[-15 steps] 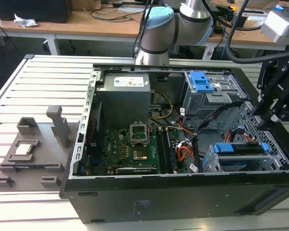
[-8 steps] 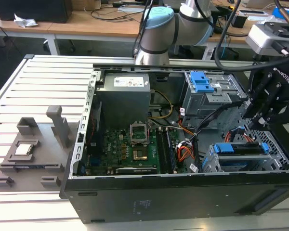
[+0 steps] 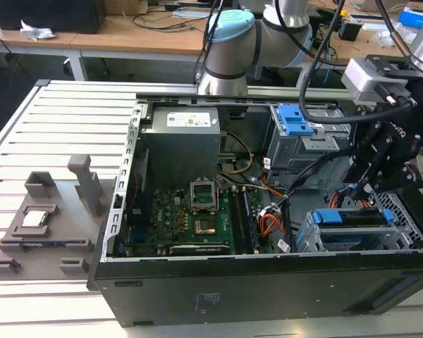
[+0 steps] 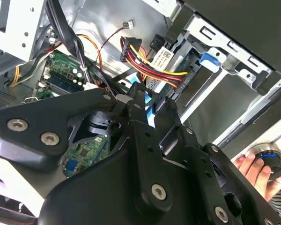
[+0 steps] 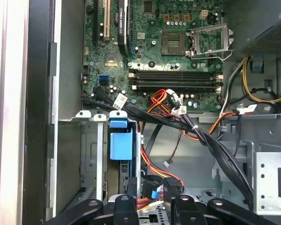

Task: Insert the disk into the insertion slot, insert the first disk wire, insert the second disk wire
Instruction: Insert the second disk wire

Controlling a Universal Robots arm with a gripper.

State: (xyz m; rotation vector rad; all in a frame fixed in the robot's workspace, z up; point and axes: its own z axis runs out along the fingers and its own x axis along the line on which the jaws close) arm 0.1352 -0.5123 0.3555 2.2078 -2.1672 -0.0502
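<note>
In the exterior view, the disk (image 3: 352, 217) sits seated in the insertion slot (image 3: 311, 239) (blue carrier edge showing); the claw (image 3: 370, 189) hovers just above its right end, part open, not yet closed on a wire (image 5: 155, 191).

- A light, ribbed table (image 3: 63, 134) with long parallel grooves is seen in the exterior view.
- An open black computer case (image 3: 268, 289) is laid on its side directly on that surface, toward the exterior view's right.
- A grey fixture plate (image 3: 46, 232) with upright blocks is set on the table at the exterior view's left, just beside the case.
- A small pale, squarish part (image 3: 34, 218), possibly a chip, is held in that fixture.
- A wooden bench (image 3: 127, 32) is seen behind the table, with cables and a dark box resting on it.
</note>
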